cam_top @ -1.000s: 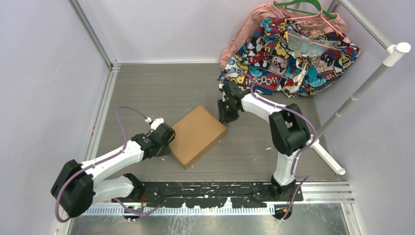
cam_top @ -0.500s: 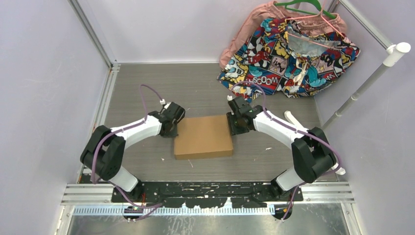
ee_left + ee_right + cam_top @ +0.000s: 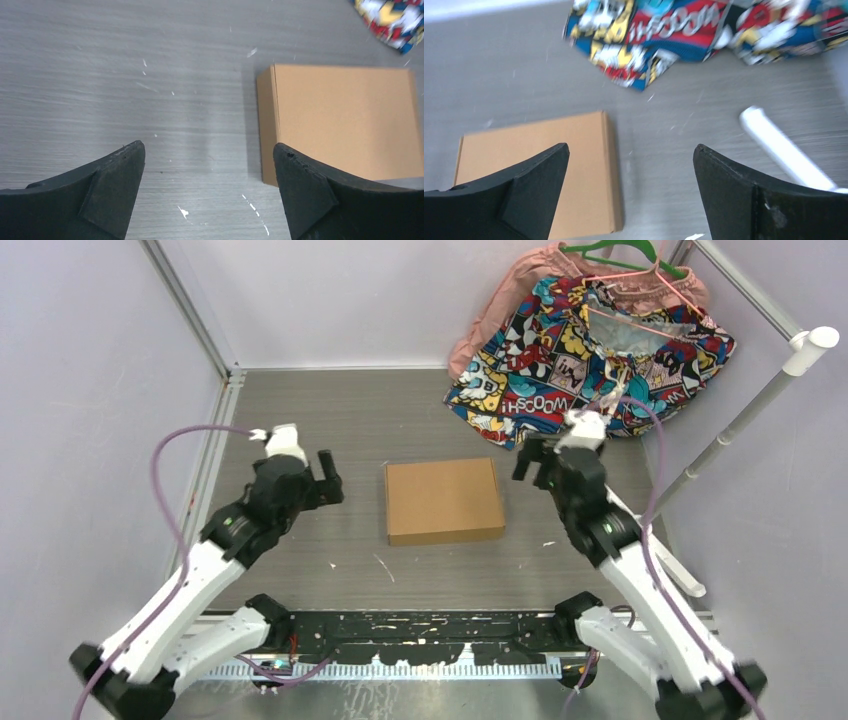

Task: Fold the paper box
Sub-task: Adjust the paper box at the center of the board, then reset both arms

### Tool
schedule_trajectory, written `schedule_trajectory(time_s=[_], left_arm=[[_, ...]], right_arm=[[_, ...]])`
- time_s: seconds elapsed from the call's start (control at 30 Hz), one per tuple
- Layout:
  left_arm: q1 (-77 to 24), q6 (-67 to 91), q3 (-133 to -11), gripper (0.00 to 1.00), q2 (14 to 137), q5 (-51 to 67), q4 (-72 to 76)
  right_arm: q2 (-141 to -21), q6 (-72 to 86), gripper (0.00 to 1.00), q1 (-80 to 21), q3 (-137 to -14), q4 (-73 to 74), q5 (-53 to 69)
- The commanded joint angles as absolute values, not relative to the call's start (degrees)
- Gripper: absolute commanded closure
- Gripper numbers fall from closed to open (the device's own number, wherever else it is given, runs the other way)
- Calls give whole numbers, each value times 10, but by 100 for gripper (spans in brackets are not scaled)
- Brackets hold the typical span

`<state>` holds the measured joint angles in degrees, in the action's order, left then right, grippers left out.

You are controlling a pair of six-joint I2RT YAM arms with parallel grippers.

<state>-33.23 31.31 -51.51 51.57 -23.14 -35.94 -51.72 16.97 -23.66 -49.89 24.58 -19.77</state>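
Paper box (image 3: 444, 501) is seen closed up as a shallow brown mailer, lying flat near the middle of the tabletop (image 3: 330, 410), edges roughly square to it. A fold seam is visible along its left side in the left wrist view.

Left fingers (image 3: 110, 185) are spread wide with nothing between them, held left of the box and clear of it. Right fingers (image 3: 524, 185) are likewise spread wide and empty, held right of the box with no contact. The box sits between the two arms.

Comic-print cloth (image 3: 590, 350) is heaped at the far right corner, apart from the box, with a pink garment (image 3: 500, 300) and a green hanger (image 3: 610, 252) behind it. A white tube (image 3: 781, 150) lies on the tabletop to the right. The tabletop is speckled with white scraps. The right wrist view is slightly blurred.
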Motion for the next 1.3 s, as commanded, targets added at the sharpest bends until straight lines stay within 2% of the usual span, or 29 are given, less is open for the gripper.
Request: schedule_trajectory(time_s=[0.0,0.13,0.27,0.37,0.57,0.73,0.83,0.97,1.07,1.27], left_arm=[[-323,290,-492,0,432,-308,-355],[-319,243,-443,0,412,-372,-258],[-306,168,-367,0,430,-464,-115],[-272,127,-283,0,438,-484,6],[-102,118,-214,0,493,-344,99],[-25,71,-157,0,567,-194,258],[-5,61,-146,0,648,-156,353],[10,58,-179,0,703,-119,372],[17,56,-193,0,740,-115,400],[17,55,-234,0,787,-72,386]], right_arm=[[-366,74,0,-226,-385,73,-333],[-348,48,0,-215,-290,-52,-400],[-415,48,0,-189,-226,-184,-410],[-480,54,0,-162,-195,-265,-401],[-632,65,0,-109,-158,-422,-353],[-751,47,0,-91,-154,-535,-330],[-807,61,0,-73,-150,-584,-314],[-885,78,0,-54,-135,-682,-305],[-876,102,0,-30,-154,-623,-280],[-885,86,0,-20,-144,-648,-226]])
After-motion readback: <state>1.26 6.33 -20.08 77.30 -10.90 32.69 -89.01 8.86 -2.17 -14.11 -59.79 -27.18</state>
